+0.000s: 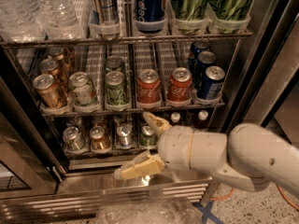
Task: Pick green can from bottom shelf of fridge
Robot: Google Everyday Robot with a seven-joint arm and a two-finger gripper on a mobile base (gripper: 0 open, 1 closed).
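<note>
The fridge [51, 190] stands open in the camera view. Its bottom shelf [88, 153] holds a front row of small cans. The green can [147, 136] is the rightmost of that row, silver top up, partly covered by my upper finger. My gripper [133, 144] is open and empty, low in front of the shelf's front edge, just before the green can. Its upper finger [155, 123] lies beside the can and its lower finger [139, 167] hangs over the steel base panel. Two brown white-capped bottles [175, 118] stand right of the can, mostly behind my arm.
The rack above carries red Coca-Cola cans [149, 88], a leaf-patterned can [116, 90], bronze cans [46, 90] and blue cans [211, 82]. Tall olive-green cans [190, 3], a Pepsi can [149, 4] and water bottles [28, 8] fill the top rack. Crumpled clear plastic [145, 213] lies below.
</note>
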